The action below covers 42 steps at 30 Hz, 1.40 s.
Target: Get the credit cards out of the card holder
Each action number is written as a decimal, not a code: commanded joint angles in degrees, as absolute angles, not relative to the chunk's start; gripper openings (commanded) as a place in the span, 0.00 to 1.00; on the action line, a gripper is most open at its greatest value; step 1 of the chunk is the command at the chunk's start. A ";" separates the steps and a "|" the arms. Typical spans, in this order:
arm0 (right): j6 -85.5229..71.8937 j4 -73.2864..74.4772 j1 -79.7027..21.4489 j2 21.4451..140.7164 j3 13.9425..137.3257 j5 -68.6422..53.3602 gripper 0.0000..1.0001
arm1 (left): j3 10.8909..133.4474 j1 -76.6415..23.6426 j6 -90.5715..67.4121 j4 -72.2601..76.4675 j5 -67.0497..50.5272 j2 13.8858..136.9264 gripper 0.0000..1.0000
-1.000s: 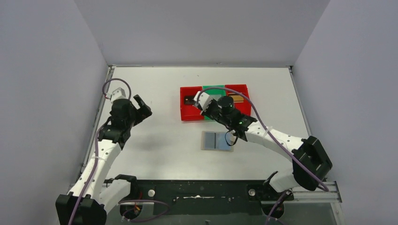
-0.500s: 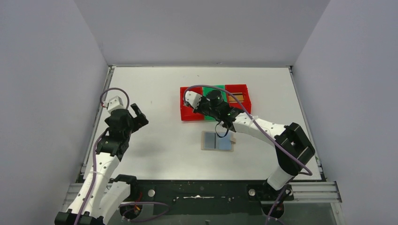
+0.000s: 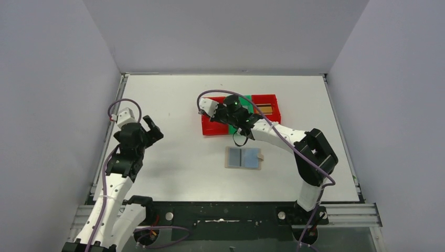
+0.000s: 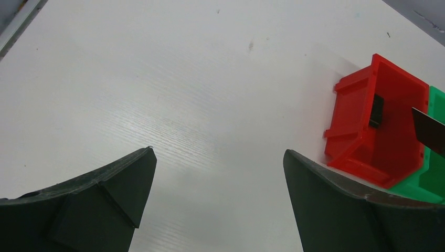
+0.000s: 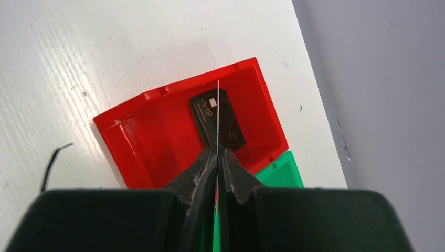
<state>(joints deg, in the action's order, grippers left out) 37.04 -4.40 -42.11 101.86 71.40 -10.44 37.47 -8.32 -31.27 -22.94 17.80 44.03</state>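
Right gripper [image 5: 216,152]: jaws pressed together on 1 thin dark card [image 4: 430,134]. In the right wrist view the card is edge-on, above the red bin [image 5: 157,136], close to the green bin [image 5: 286,170].

Cards:
- the pinched one
- at least 2 dark cards, stacked, the top one marked VIP [image 5: 218,118], flat inside that same red bin
- 1 gold-brown card [image 3: 265,109], in the other red bin [image 3: 273,100]
- 1 grey card, in the green bin

Card holder [image 3: 243,157]: 1, lying open at centre of the top view, below the bins and apart from them. Light blue lining is up, and the snap tab [image 3: 261,156] is on its right edge.

Bins: 3 in a row, red-green-red, touching, upper centre of the white table [image 3: 173,100].

Left gripper [image 4: 218,152]: jaws spread wide, nothing between them, over bare table at left of frame, well apart from the bins.
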 commanded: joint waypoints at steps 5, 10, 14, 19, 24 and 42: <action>39.54 -0.30 -41.35 105.85 78.81 -8.43 0.00 | 38.26 -5.88 -30.05 -19.40 16.81 43.24 0.95; 41.45 0.03 -40.52 108.01 80.13 -9.73 0.00 | 39.07 -4.27 -30.23 -20.38 15.79 44.29 0.95; 43.52 2.39 -40.54 110.86 84.04 -7.86 0.00 | 38.76 -4.20 -30.24 -20.02 15.28 43.74 0.95; 44.96 2.45 -40.71 113.45 85.95 -4.08 0.00 | 38.67 -4.13 -29.92 -20.36 15.15 43.33 0.95; 46.97 2.66 -40.78 116.06 87.69 -2.51 0.01 | 38.68 -3.70 -29.82 -20.01 14.29 43.50 0.95; 52.21 0.56 -41.66 124.11 93.13 1.85 0.05 | 38.63 -3.43 -29.66 -20.13 13.14 42.97 0.95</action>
<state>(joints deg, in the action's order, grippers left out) 50.85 2.70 -41.39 123.63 90.45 -0.08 37.47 -3.90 -30.76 -22.92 14.17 43.62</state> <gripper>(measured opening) 0.046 0.953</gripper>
